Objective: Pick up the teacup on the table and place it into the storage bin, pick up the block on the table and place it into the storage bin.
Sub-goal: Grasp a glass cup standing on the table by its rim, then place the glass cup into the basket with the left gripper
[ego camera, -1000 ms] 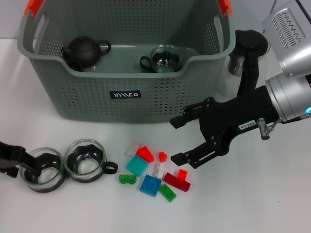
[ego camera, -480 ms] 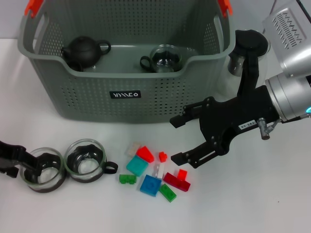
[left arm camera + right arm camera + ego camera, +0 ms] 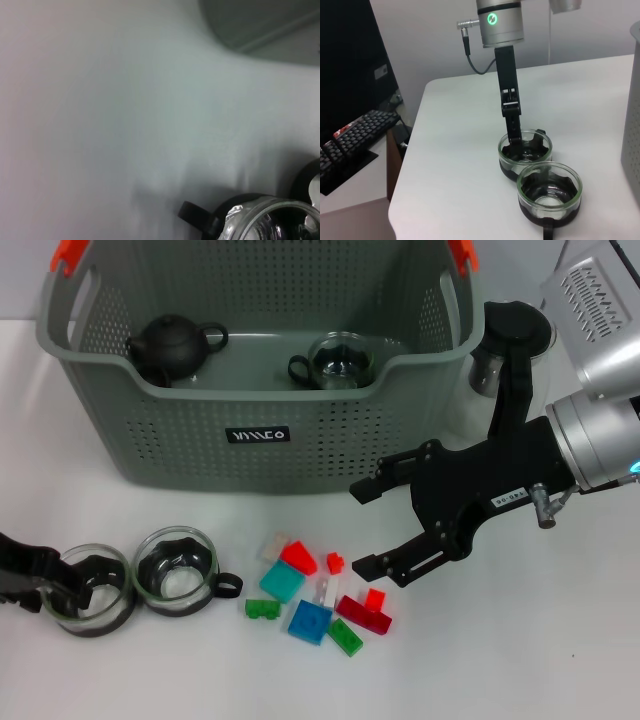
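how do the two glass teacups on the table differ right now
The left teacup has the left gripper at its rim, one of its fingers reaching down inside; the right teacup stands untouched. The right one's black handle shows, pointing toward the blocks; the left one's is hidden. Both are upright clear glass with dark bases.

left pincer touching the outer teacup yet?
Touching. In the right wrist view the left pincer reaches down inside the teacup, a finger against its rim; the head view shows the pincer still open at the teacup.
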You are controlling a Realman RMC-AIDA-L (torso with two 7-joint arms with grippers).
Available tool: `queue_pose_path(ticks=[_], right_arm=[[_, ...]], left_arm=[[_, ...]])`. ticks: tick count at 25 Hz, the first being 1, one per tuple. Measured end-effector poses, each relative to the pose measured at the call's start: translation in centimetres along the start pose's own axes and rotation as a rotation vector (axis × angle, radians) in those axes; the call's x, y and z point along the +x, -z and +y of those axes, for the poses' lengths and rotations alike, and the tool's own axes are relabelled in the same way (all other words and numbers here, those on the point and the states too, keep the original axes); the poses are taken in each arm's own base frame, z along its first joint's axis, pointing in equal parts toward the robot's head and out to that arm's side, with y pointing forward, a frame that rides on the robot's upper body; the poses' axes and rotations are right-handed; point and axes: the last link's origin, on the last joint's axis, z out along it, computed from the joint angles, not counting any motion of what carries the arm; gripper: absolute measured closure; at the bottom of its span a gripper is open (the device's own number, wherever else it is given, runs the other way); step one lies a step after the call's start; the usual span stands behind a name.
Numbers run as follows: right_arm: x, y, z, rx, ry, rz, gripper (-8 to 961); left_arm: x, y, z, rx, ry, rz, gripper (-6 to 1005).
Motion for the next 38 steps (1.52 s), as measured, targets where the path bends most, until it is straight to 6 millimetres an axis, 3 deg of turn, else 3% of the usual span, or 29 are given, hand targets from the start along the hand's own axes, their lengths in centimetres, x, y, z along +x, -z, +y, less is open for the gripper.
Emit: queue_pose_path(ticks=[11, 28, 38], right_arm=[[0.1, 0.1, 0.0, 0.005, 0.002, -0.006, 26], [0.3, 0.5, -0.2, 0.016, -0.002, -0.013, 54], [0.3, 0.3, -0.1, 0.013, 0.0, -0.017, 114]], left_arm=[[0.1, -0.1, 0.3, 0.013, -0.023, -0.023, 361], [0.6, 0.0, 1.0, 0.022, -0.061, -0.037, 908], [0.6, 1.3, 1.1, 0.02, -0.069, -0.021, 919]])
